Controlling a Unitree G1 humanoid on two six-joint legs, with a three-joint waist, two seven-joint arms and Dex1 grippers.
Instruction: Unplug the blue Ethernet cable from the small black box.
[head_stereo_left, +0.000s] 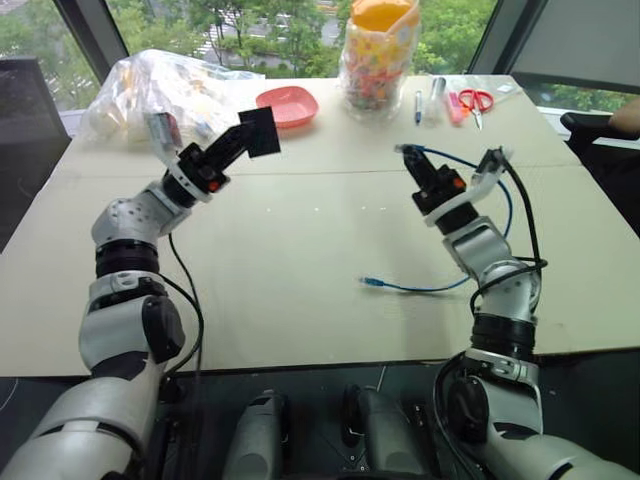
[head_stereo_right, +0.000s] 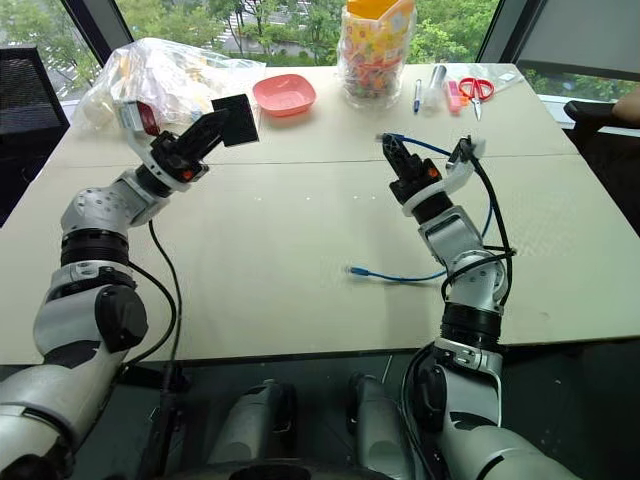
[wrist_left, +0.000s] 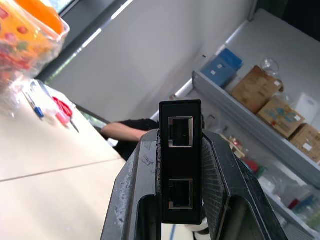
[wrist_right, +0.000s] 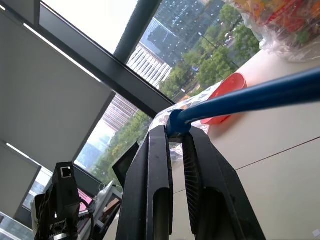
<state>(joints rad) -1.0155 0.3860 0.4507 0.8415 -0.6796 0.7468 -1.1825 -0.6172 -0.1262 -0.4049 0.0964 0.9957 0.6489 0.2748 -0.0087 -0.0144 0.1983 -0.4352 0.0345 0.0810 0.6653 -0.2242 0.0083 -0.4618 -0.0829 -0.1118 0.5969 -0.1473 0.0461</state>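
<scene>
The left gripper (head_stereo_left: 252, 133), raised in the upper left of the head view, has its jaws clamped on the small black box (head_stereo_left: 261, 130); the box is held in the air above the surface (head_stereo_left: 300, 260), and in the left wrist view it stands upright between the two fingers (wrist_left: 131, 200), showing two ports one above the other, both with nothing plugged in. The right gripper (head_stereo_left: 412, 160), raised right of centre, has its jaws closed on the blue Ethernet cable (head_stereo_left: 440, 287) near one end; in the right wrist view the blue cord (wrist_right: 260, 95) runs out from between the fingers (wrist_right: 150, 190). From the grip the cable loops back past the right arm and trails down onto the surface, its free plug lying near the frame's centre; box and cable are well apart. Along the far edge, at the top of the frame, sit a red dish (head_stereo_left: 288, 105), a crumpled clear plastic bag (head_stereo_left: 160, 90), a bag of coloured sweets (head_stereo_left: 378, 55), pens (head_stereo_left: 418, 105) and red-handled scissors (head_stereo_left: 478, 102).
</scene>
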